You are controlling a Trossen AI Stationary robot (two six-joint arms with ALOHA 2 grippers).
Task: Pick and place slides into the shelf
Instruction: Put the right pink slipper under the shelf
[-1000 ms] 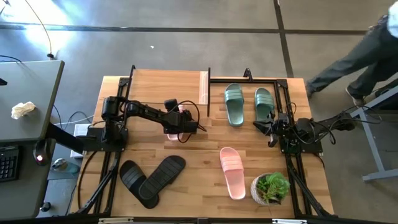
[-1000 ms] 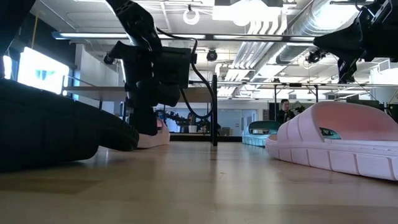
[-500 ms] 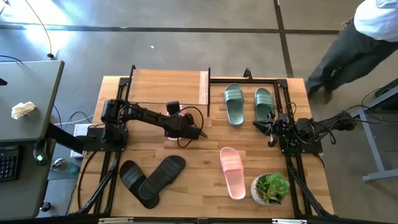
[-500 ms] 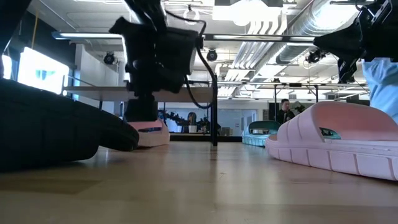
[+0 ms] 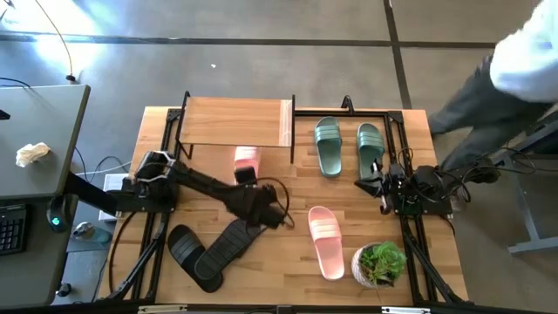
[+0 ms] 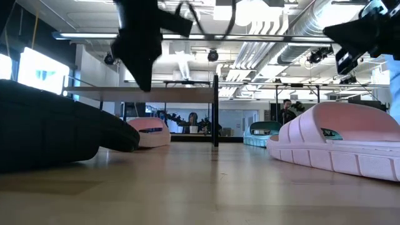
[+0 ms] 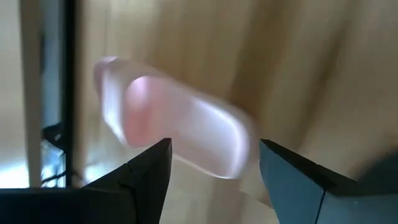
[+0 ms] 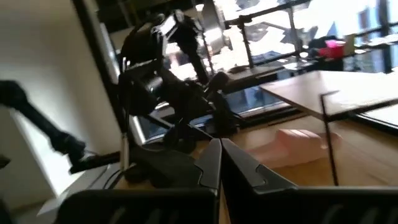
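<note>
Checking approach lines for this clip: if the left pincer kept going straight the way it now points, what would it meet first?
Probably the pale pink slide under the shelf: it fills the gap between the open left pincer fingers in the wrist view. Depth there is unclear.

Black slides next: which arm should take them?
Probably the left. Its gripper is open, empty and right beside the black slides. The right gripper is shut and waits across the table near the green slides.
</note>
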